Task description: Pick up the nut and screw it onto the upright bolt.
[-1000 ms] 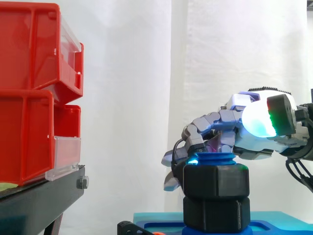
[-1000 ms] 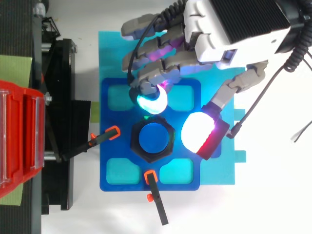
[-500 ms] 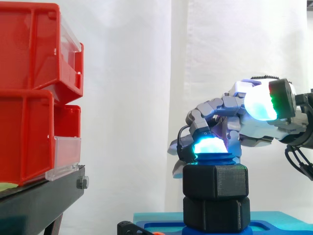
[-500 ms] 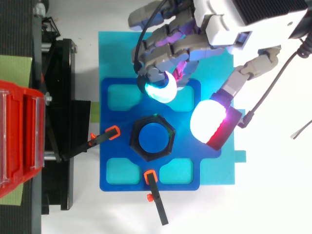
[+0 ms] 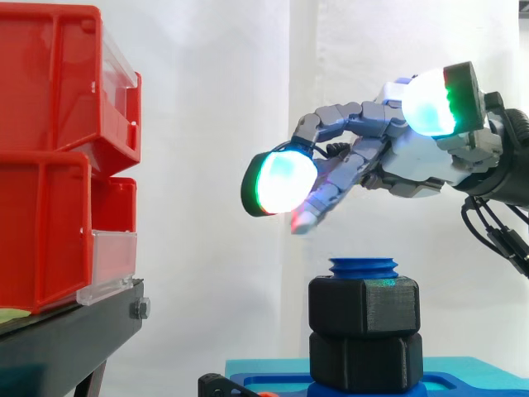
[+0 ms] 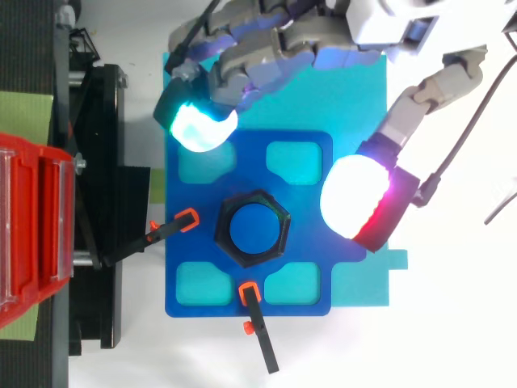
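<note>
Hand (image 5: pixel 417 165) is hovering spread wide, holding nothing, clear above nut (image 5: pixel 364 306) sitting on bolt (image 5: pixel 364 267); a second ago it was curling down against nut's top.

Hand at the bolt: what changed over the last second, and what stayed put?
The hand rose from the top nut, where its fingertips had sat against the upper edge. It now hangs clear above the nut, fingers straightened and reaching toward the red bins, holding nothing. The top nut, the lower nut, the blue bolt and the blue base stayed as they were.
</note>
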